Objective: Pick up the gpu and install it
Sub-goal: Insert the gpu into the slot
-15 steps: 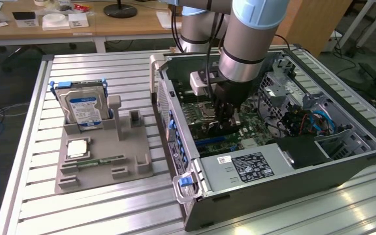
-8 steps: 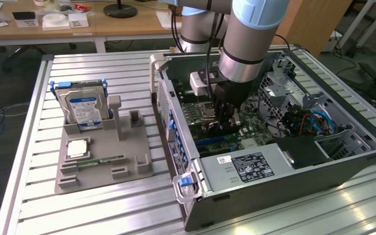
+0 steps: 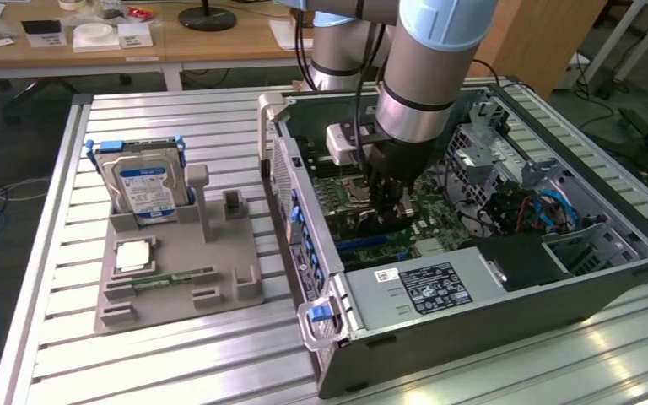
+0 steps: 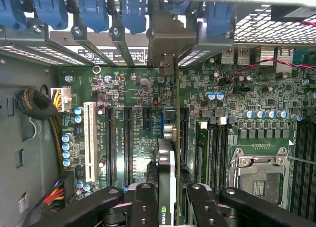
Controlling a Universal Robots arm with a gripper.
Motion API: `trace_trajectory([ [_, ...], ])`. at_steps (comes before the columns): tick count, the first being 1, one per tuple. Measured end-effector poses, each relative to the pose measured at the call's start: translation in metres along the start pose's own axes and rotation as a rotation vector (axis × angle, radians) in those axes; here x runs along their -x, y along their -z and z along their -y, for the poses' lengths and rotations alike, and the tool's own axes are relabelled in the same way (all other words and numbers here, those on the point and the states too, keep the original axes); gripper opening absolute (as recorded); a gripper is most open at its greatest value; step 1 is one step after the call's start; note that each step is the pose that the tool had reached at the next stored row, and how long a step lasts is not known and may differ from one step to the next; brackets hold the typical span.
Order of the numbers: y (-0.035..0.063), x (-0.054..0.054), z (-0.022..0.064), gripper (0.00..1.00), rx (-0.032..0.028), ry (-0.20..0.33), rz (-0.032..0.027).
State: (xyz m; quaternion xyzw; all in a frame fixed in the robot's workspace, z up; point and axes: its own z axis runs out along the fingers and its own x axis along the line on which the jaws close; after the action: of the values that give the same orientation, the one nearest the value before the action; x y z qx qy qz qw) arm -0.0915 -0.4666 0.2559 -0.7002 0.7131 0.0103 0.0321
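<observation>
Clamping the gpu (image 4: pixel 167 163) edge-on, the fingers (image 4: pixel 144 205) hold it over the motherboard (image 4: pixel 129 94).

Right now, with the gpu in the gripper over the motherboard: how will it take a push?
Probably stiff: the gpu stands edge-on in the gripper, no visible sag. Likely fragile: bare green board edge. Thin, so a sideways push may tilt it.

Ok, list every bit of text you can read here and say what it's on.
"NVIDI", cut off at the frame edge, beside a logo: on the gpu gripped in the tool.
Power supply label: print too small to read.
Hard drive label: too small to read.
Motherboard printing and the sticker by the slot brackets: too small to read.
</observation>
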Motion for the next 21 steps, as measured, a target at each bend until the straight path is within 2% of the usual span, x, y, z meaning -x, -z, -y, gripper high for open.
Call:
trace_trajectory([
  [11,-0.0033,-0.0002,-0.0003,0.27,-0.0001,0.0,-0.0036],
  [14,-0.007,-0.0006,-0.001,0.27,-0.0001,0.0,-0.0107],
  [21,-0.0087,-0.0007,-0.0011,0.27,-0.0002,0.0,-0.0107],
])
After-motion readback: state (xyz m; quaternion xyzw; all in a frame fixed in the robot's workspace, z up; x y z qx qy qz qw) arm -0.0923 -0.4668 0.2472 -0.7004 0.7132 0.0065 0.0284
